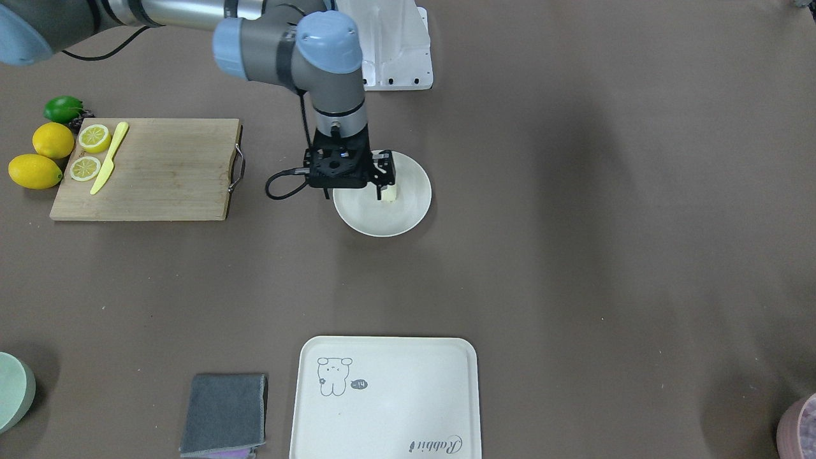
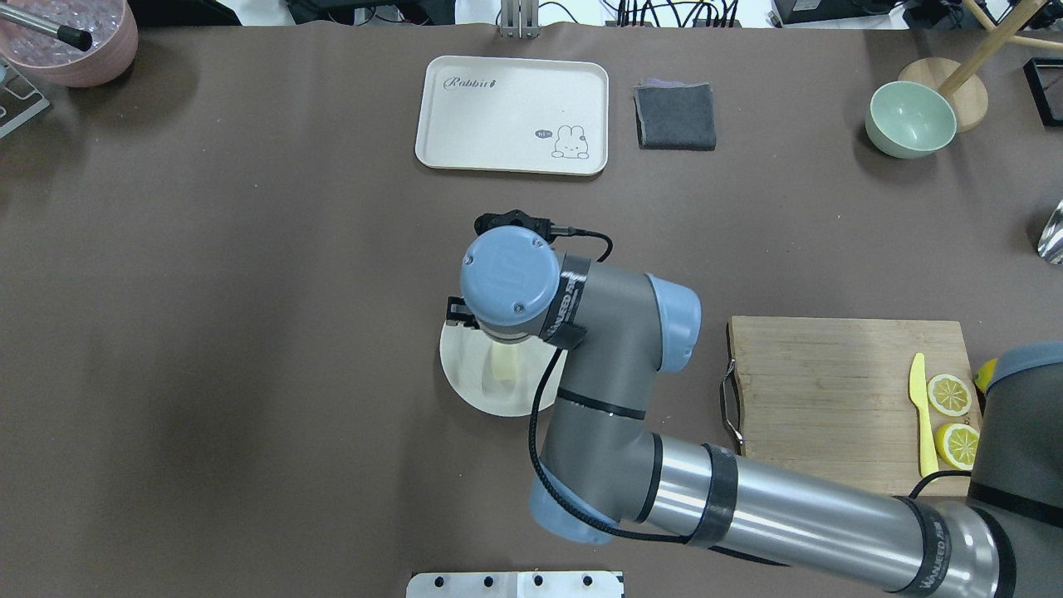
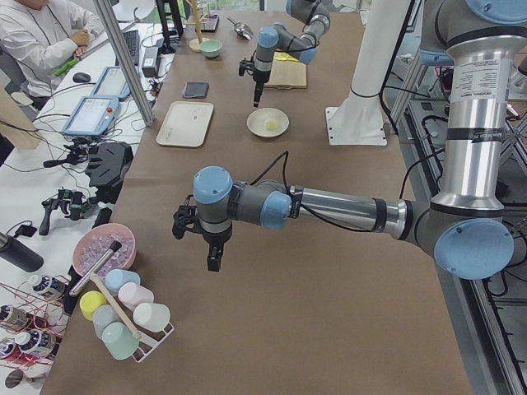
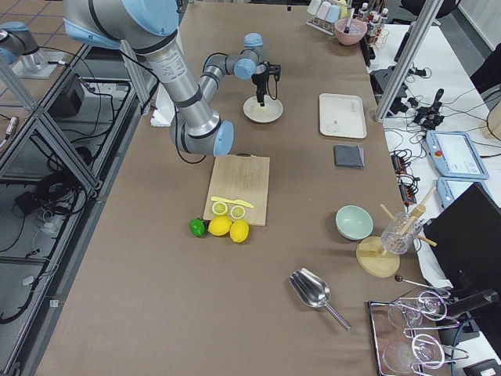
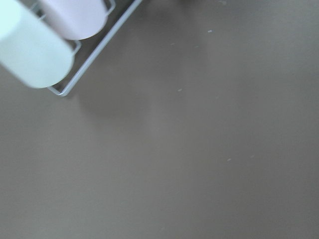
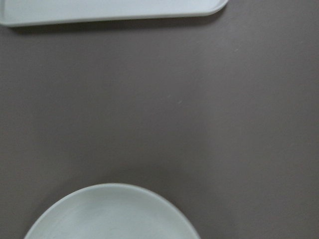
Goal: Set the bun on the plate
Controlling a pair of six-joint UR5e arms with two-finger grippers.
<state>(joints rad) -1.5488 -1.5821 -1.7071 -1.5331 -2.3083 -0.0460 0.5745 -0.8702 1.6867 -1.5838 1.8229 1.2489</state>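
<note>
The pale cream bun (image 1: 389, 193) lies on the round off-white plate (image 1: 401, 220) at mid table, nothing holding it. My right gripper (image 1: 371, 183) hangs straight above the plate, clear of the bun, and looks open; one finger (image 1: 384, 172) juts out sideways. Seen from overhead, the bun (image 2: 504, 363) shows under the right wrist. The right wrist view catches only the plate rim (image 6: 112, 209), table and the tray's edge. My left gripper (image 3: 212, 259) hovers over bare table far from the plate; I cannot tell whether it is open or shut.
A wooden cutting board (image 1: 159, 172) with lemon halves (image 1: 94, 138) and a yellow knife (image 1: 109, 158) lies on the right arm's side. A cream rabbit tray (image 1: 386, 398) and grey cloth (image 1: 223, 414) sit opposite the robot. A cup rack (image 3: 123, 317) stands near the left gripper.
</note>
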